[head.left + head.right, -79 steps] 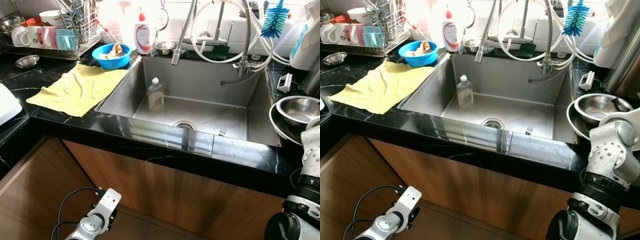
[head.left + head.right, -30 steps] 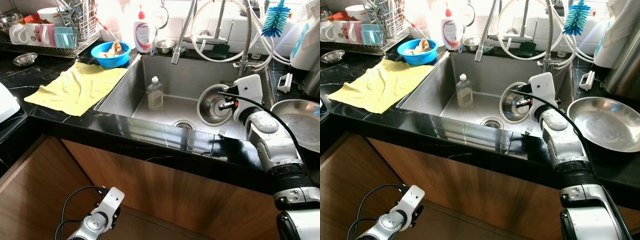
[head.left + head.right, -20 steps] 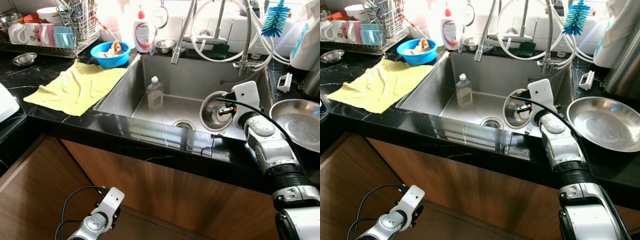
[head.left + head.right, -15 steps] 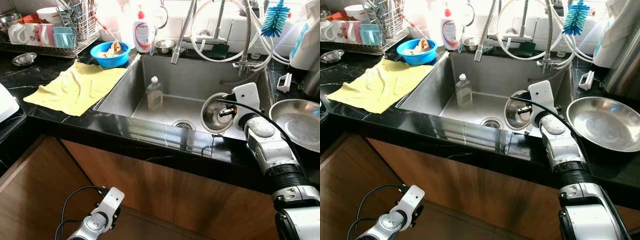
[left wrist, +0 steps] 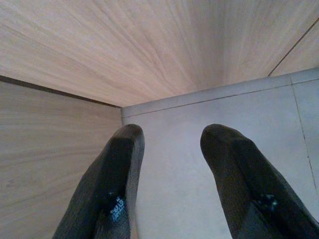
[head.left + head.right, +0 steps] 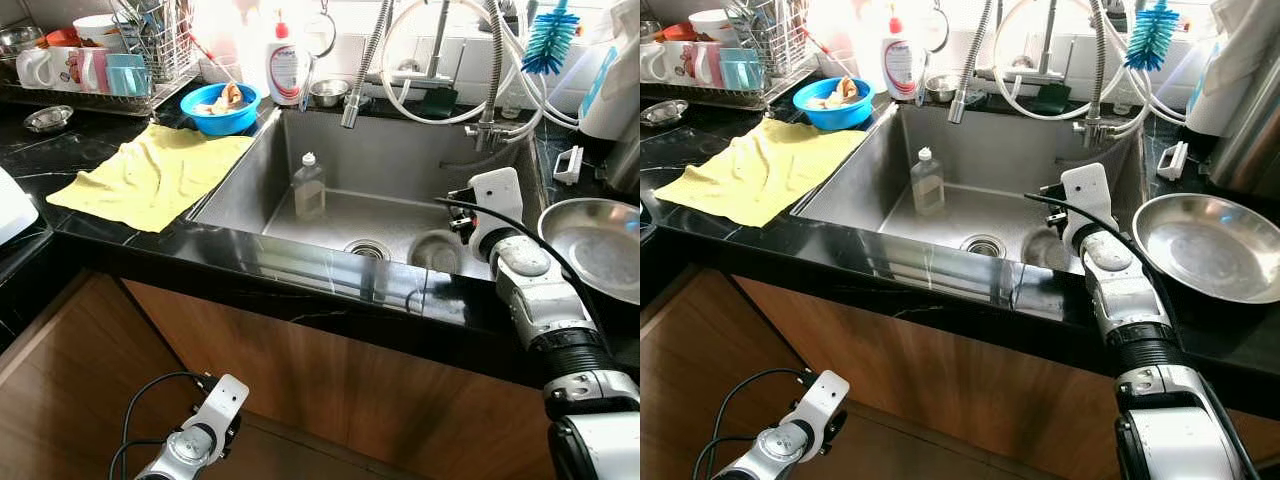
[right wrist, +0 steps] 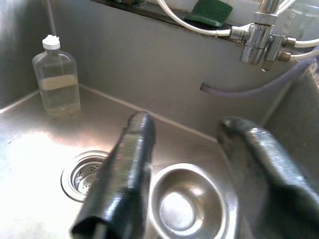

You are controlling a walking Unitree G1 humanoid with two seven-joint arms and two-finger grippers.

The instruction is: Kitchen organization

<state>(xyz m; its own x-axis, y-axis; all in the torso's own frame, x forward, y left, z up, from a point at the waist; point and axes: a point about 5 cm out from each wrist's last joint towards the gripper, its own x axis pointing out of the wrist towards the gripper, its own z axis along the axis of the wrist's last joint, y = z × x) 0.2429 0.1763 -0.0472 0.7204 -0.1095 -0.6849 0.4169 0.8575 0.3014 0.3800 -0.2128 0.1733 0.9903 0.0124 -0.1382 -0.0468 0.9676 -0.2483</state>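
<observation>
A small steel bowl [image 6: 436, 250] lies upright on the floor of the steel sink [image 6: 400, 160], just right of the drain [image 6: 368, 249]. My right gripper [image 7: 187, 122] hangs directly above this bowl [image 7: 185, 209], open, with nothing between its fingers. A large steel bowl [image 6: 595, 245] rests on the black counter to the right of the sink. A clear bottle [image 6: 310, 188] stands in the sink's left part. My left gripper [image 5: 169, 134] hangs low by the wooden cabinet front, open over the pale floor.
A yellow cloth [image 6: 150, 175] is spread on the counter left of the sink. Behind it are a blue bowl [image 6: 223, 108], a soap bottle [image 6: 285, 65] and a dish rack with mugs [image 6: 90, 70]. Faucet hoses [image 6: 440, 70] arch over the sink's back.
Half a second ago the right gripper held the small steel bowl tilted above the sink. It has let go; the bowl now lies on the sink floor and the gripper is open.
</observation>
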